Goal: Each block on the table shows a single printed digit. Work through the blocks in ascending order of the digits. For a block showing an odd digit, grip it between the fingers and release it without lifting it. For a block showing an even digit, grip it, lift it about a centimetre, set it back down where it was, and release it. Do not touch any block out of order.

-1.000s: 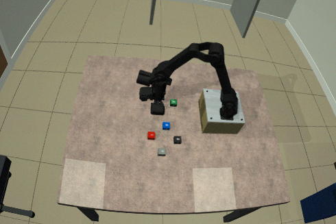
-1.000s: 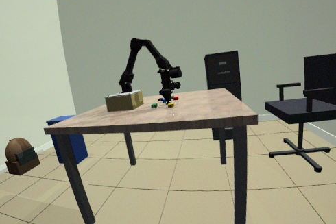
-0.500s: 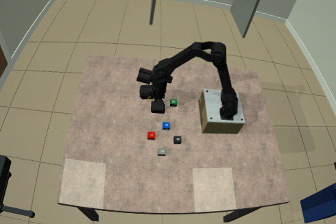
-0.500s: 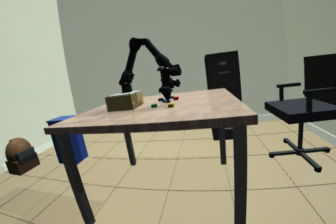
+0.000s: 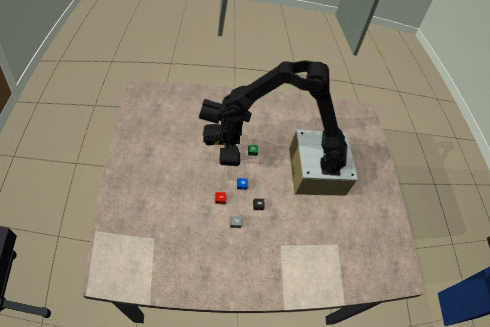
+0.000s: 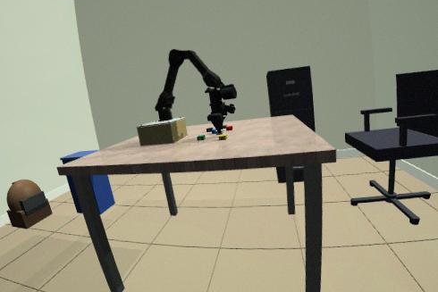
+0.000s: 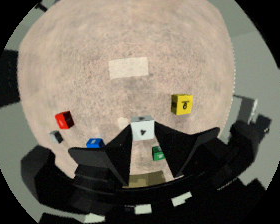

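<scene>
My gripper (image 5: 229, 157) (image 6: 219, 131) (image 7: 142, 125) is shut on a white block (image 7: 142, 129), which seems to be a little above the table; the gripper hides it in the top and exterior views. The yellow block (image 6: 223, 137) (image 7: 182, 105) and green block (image 5: 253, 149) (image 6: 201, 137) (image 7: 158, 153) are nearby on either side. The blue block (image 5: 242, 183) (image 7: 95, 143), red block (image 5: 220, 198) (image 6: 229, 128) (image 7: 64, 120), black block (image 5: 258, 204) and grey block (image 5: 236, 221) (image 7: 56, 136) stand farther off. The digits are too small to read surely.
The arm stands on a box (image 5: 322, 186) (image 6: 162, 134) at one side of the table (image 5: 175, 169) (image 6: 264, 142). Two pale rectangles lie on the table top along one edge. The yellow block is mostly hidden behind the arm in the top view.
</scene>
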Controlling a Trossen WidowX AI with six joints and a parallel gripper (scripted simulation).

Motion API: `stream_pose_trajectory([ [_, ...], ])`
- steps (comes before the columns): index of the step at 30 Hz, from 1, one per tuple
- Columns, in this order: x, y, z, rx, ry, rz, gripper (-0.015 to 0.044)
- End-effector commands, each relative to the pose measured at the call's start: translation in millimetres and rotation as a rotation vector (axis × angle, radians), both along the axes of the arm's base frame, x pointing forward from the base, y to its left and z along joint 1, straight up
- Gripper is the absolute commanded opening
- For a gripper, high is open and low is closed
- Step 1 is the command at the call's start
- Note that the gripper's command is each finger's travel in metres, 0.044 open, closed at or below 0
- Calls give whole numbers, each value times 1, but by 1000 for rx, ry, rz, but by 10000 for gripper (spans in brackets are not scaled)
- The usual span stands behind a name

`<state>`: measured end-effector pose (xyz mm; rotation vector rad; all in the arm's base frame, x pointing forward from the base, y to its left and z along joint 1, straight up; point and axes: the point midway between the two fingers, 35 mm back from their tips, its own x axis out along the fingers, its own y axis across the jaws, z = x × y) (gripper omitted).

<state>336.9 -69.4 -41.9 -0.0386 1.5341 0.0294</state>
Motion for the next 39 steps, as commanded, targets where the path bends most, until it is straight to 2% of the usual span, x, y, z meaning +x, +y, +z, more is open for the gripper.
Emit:
stream_pose_trajectory([
  [1, -1, 0, -6, 1, 5, 5, 120],
  [15, -1, 0, -12, 1, 5, 5, 120],
  [26, -1, 0, -12, 1, 5, 5, 400],
  [29, -1, 0, -9, 1, 5, 5, 400],
  [32, -2, 0, 22, 1, 5, 5, 400],
  [36, -2, 0, 25, 1, 5, 5, 400],
  [39, 0, 0, 54, 1, 4, 5, 321],
])
